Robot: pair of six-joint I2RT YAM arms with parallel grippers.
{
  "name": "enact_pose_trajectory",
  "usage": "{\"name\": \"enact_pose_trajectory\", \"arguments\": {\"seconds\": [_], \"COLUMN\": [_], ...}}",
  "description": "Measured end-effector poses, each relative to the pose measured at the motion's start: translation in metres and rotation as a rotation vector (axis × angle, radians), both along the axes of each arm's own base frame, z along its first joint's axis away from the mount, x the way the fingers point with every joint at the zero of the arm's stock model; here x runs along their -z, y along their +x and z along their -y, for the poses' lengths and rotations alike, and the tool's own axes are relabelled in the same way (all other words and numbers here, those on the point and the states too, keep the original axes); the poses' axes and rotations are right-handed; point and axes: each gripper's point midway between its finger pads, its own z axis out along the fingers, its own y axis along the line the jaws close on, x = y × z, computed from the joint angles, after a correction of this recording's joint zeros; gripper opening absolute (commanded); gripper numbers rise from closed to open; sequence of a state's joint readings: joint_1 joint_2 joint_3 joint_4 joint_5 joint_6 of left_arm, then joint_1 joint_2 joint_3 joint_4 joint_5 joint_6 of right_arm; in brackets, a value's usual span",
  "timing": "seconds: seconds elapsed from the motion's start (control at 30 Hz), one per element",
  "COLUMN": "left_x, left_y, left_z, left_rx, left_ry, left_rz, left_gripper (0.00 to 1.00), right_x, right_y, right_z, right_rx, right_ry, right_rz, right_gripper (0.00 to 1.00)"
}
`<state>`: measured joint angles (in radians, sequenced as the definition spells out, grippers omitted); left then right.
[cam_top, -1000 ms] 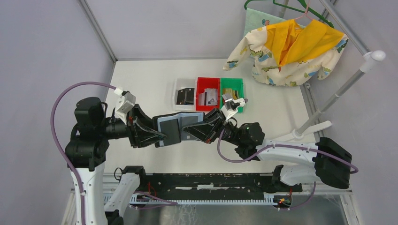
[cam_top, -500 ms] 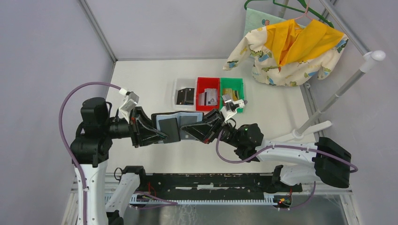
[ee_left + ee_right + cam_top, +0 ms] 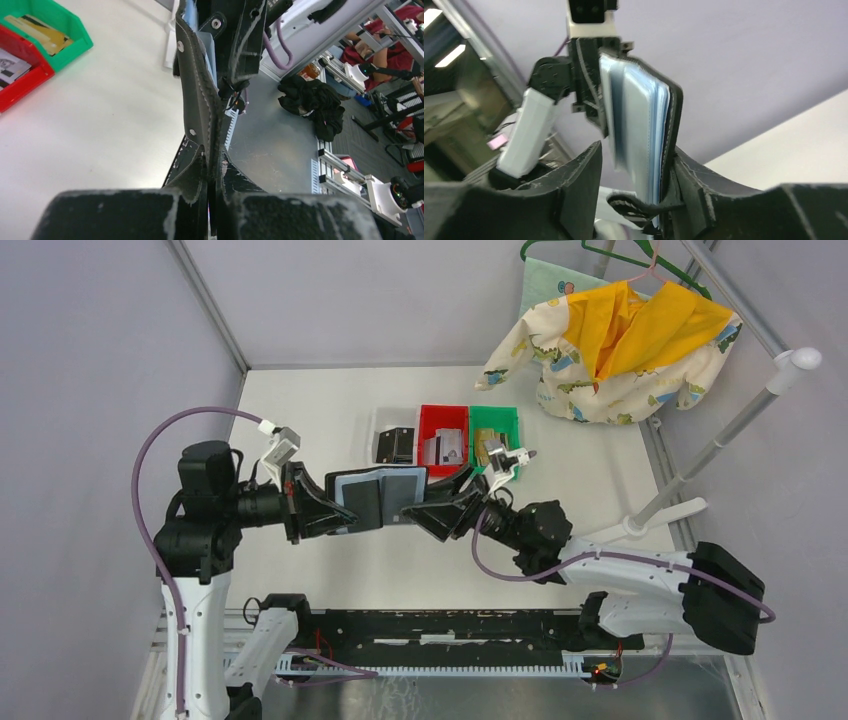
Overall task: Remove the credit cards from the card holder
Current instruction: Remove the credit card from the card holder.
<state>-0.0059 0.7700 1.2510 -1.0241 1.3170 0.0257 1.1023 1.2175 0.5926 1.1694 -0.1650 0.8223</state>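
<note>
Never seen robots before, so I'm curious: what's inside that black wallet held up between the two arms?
The card holder is open: light blue-grey sleeves and one dark panel show. What the sleeves hold is covered.

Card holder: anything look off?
Nothing damaged or spilled. The card holder is held open in the air, one cover pinched in the left claw. The right claw straddles the sleeves, and it is opening to let go.
</note>
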Motion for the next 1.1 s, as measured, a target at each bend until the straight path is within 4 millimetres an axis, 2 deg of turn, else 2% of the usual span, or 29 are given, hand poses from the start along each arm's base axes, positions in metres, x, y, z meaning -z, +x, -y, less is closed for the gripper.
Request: {"name": "enact_pose_trajectory", "arguments": {"seconds": [0.2, 0.3, 0.37, 0.47, 0.57, 0.63, 0.73, 1.1], "left_x": [0.017, 0.030, 0.039, 0.048, 0.054, 0.054, 0.049, 0.037], "left_y": [0.023, 0.034, 0.041, 0.048, 0.048, 0.044, 0.037, 0.022], "left_z": [-0.006, -0.010, -0.012, -0.013, -0.013, -0.013, -0.012, -0.007], "left_rx": [-0.091, -0.136, -0.156, -0.157, -0.148, -0.134, -0.114, -0.048], "left_ry": [0.061, 0.099, 0.121, 0.140, 0.147, 0.146, 0.140, 0.097], "left_rz": [-0.080, -0.145, -0.201, -0.261, -0.311, -0.314, -0.297, -0.277], "left_gripper": [0.02, 0.02, 0.02, 0.02, 0.02, 0.02, 0.02, 0.02], "right_x": [-0.004, -0.023, -0.039, -0.047, -0.029, -0.001, 0.017, 0.014], "right_y": [0.053, 0.062, 0.059, 0.051, 0.045, 0.041, 0.034, 0.000], "right_z": [0.040, 0.053, 0.051, 0.038, 0.016, -0.002, -0.011, -0.015], "right_rx": [0.183, 0.243, 0.227, 0.143, 0.017, -0.078, -0.156, -0.306], "right_ry": [-0.088, -0.107, -0.106, -0.111, -0.144, -0.203, -0.247, -0.236], "right_rz": [0.003, 0.040, 0.071, 0.095, 0.068, 0.012, -0.029, 0.001], "right_gripper": [0.63, 0.63, 0.60, 0.56, 0.55, 0.55, 0.55, 0.54]}}
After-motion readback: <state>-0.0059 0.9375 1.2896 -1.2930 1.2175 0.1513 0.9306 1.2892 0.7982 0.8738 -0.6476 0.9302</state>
